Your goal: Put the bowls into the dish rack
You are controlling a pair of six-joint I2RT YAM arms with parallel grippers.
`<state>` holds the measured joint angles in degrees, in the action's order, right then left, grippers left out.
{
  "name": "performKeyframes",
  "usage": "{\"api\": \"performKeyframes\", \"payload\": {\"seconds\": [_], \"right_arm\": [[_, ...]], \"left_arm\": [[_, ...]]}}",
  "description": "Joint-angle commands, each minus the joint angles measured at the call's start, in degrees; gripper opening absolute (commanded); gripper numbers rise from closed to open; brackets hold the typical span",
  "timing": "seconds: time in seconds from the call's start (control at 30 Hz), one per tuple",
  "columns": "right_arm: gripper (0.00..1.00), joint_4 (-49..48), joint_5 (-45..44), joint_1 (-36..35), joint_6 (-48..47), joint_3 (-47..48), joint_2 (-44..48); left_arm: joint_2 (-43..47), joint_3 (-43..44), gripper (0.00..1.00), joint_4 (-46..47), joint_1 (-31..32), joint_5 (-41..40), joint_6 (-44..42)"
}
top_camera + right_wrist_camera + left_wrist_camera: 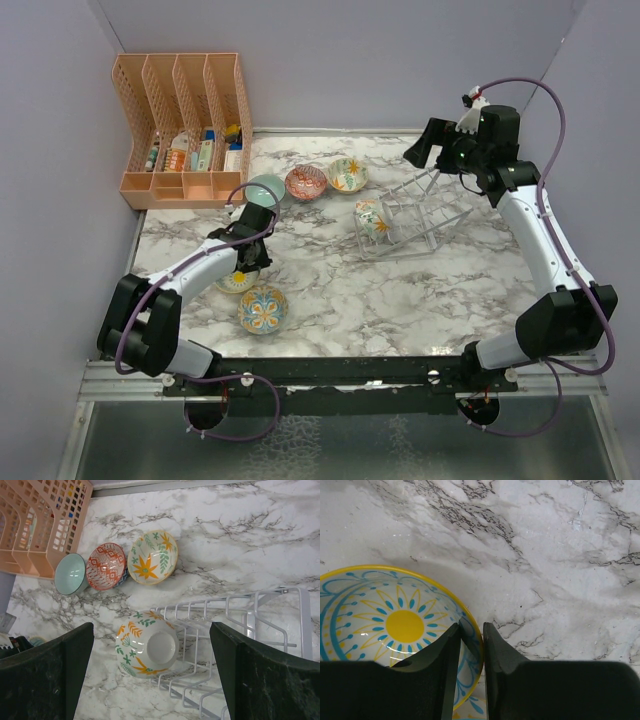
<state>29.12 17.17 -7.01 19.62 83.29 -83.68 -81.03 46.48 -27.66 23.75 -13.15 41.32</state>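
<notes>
There's the left hand [471,630], narrow, nipping the yellow rim of the sunburst bowl [405,625]: white inside, blue dashes, yellow centre, upright on the marble desk [545,555], near-left.

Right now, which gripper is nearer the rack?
Right. The right gripper hovers open just above the rack. The left gripper is far off to the side, down at a yellow bowl, jaws around its rim.
</notes>
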Motion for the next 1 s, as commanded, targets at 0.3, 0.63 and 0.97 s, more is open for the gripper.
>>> {"api": "performKeyframes", "payload": {"seconds": [0.3, 0.63, 0.97], "right_arm": [[1.0, 0.0, -3.5, 0.3, -1.3, 1.5, 1.2], [1.0, 0.3, -5.4, 0.3, -1.8, 1.4, 1.6], [1.0, 0.7, -6.4, 0.3, -1.9, 2.1, 1.1]], "left_arm": [[-1.8, 9.3, 0.0, 0.3, 0.2, -0.6, -7.0], [-1.5, 15.0, 0.0, 1.6, 0.2, 4.2, -7.3], [-0.5, 27.8, 0.0, 3.7, 0.2, 13.7, -1.8]]}}
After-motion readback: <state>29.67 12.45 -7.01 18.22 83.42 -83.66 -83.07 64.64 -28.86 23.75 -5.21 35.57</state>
